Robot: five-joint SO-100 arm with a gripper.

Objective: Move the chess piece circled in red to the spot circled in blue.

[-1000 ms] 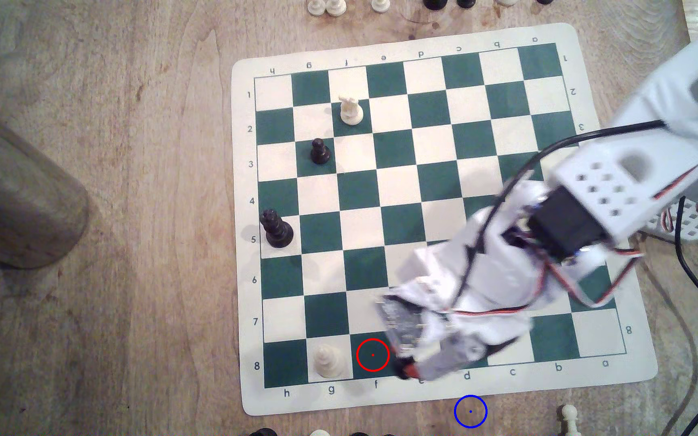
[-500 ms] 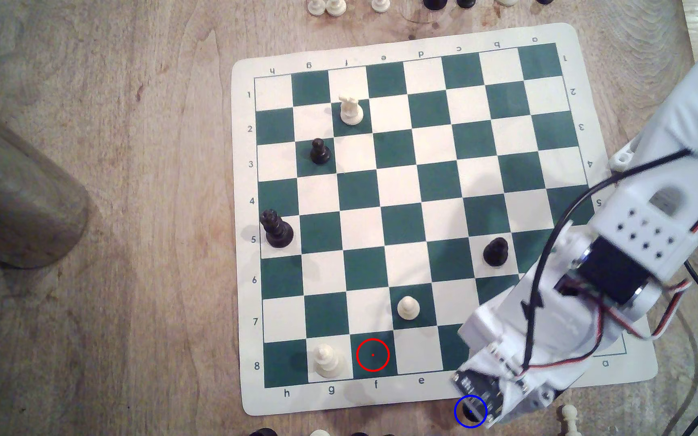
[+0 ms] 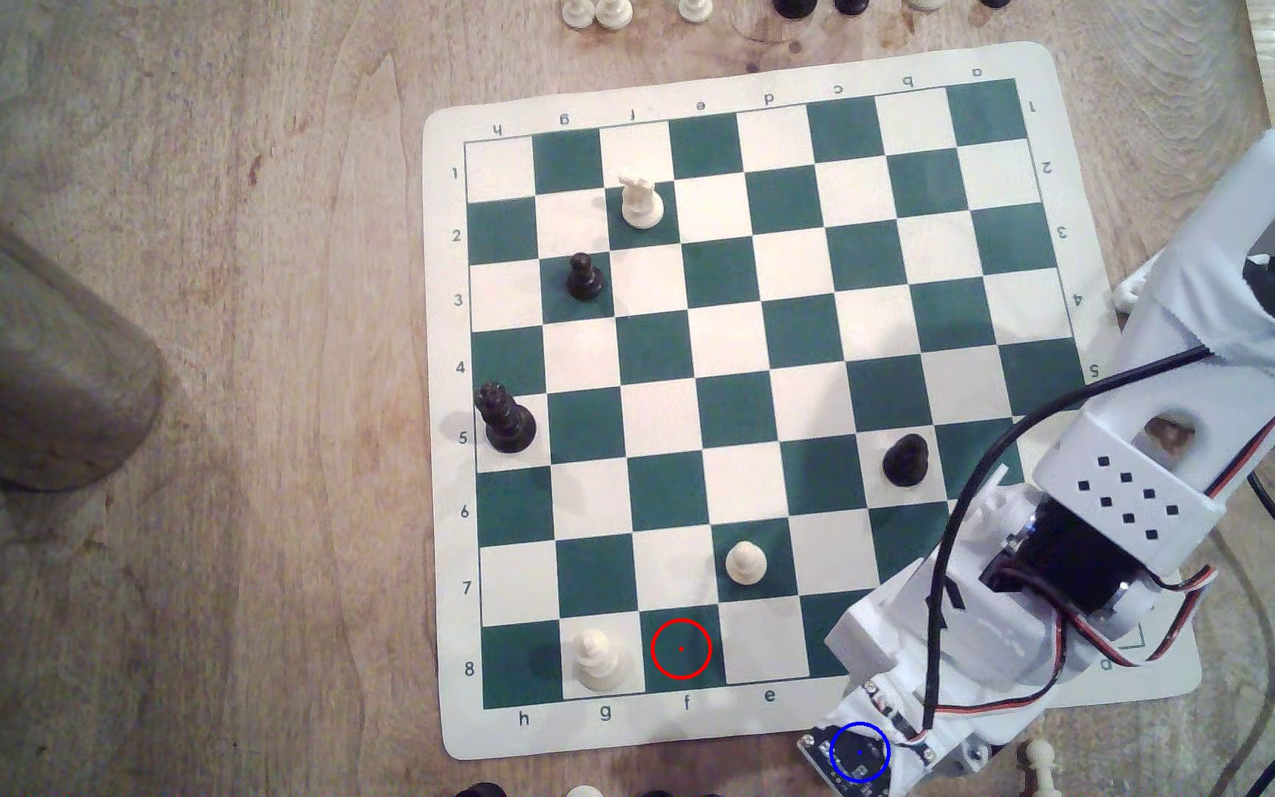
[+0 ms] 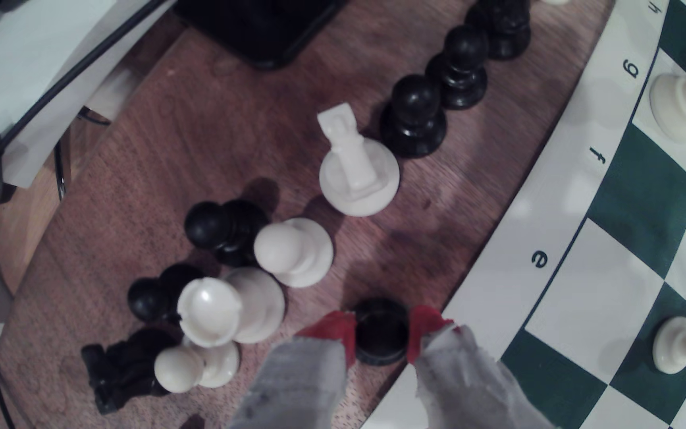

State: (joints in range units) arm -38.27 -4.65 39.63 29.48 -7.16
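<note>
- Exterior view: the white arm reaches in from the exterior view's right, across the board's corner near file a and rank 8; its wrist end lies over the blue circle on the bare wooden surface, just off the edge of the chessboard mat below files d and e; the ring shows dark arm hardware inside it, so the wood there is covered.
- Exterior view: the red circle sits on the green f8 square with nothing standing in it; a larger white piece stands just beside it on g8; a white pawn on e7; a bulky black piece on c6; a tall black crowned piece at h5; a small black piece on g3; a white piece on f2; a cylinder well apart at the exterior view's left.
- Wrist view: the gripper has its red-tipped fingers closed to either side of the black pawn, touching it on both flanks; the pawn is over the wood, just off the mat's border near the letter e; whether its base rests on the surface I cannot tell.
- Wrist view: a loose cluster of captured pieces stands near on the wood; among them a white rook, a white pawn and two black pawns in a row.
</note>
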